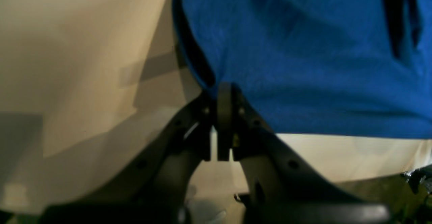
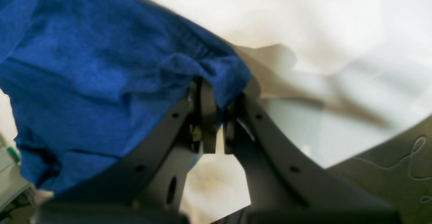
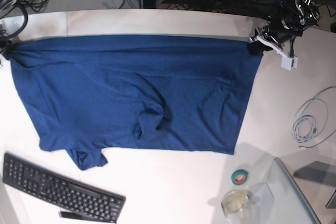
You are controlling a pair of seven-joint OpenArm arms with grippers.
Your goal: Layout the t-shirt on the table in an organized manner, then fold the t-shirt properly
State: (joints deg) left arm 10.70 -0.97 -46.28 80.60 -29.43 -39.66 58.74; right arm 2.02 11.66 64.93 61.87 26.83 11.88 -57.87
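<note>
1. The counter (image 3: 173, 192) is the biggest thing in the base view, white and wide, and carries everything else.
2. The t-shirt (image 3: 131, 93) covers most of the counter from 9 o'clock through the centre toward 2 o'clock. It lies largely spread, its far edge pulled into a straight line between the two arms, but a bunched ridge sits near the middle and a sleeve is crumpled at 7 o'clock.
3. A keyboard (image 3: 58, 190) lies at 7 o'clock, just beside that sleeve without touching it.
4. A coiled cable (image 3: 312, 121) rests at 3 o'clock, well apart from the shirt.
5. The left end effector (image 1: 224, 92) is at 2 o'clock in the base view, its jaws closed tight on the shirt's corner.
6. The right end effector (image 2: 216, 99) is at 10 o'clock in the base view, its jaws pinched together with a fold of the shirt's edge between them.
7. A tape roll (image 3: 240, 177) and a clear lidded cup (image 3: 235, 202) sit at 5 o'clock, clear of the fabric.
8. Progress, as a judgement: the laying-out is well along but not finished, since the middle ridge and the sleeve need smoothing. No fold has been made, so all the folding is left.
</note>
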